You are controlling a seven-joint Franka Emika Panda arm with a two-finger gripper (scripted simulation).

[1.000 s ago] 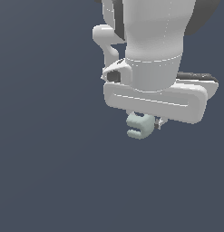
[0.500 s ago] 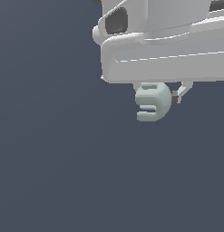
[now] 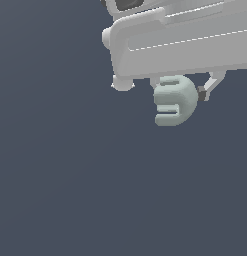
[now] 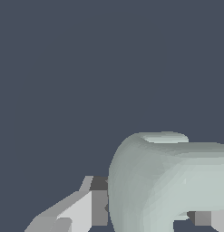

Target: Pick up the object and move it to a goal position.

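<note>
The object (image 3: 175, 100) is a small pale grey-green rounded lump with stubby prongs facing the exterior view's left. It hangs just under the white gripper body, held off the ground. My gripper (image 3: 176, 95) is shut on it; one finger (image 3: 210, 87) shows at the object's right side, the other is hidden behind the lump. In the wrist view the object (image 4: 168, 181) fills the space between the two fingers (image 4: 93, 201), whose dark pads press against its sides.
The white hand housing (image 3: 180, 40) fills the upper right of the exterior view. Everything else in both views is plain dark grey-blue background.
The gripper with the object in it has come nearer the exterior camera and shifted up and to that view's right, so both look larger. The grip has not changed.
</note>
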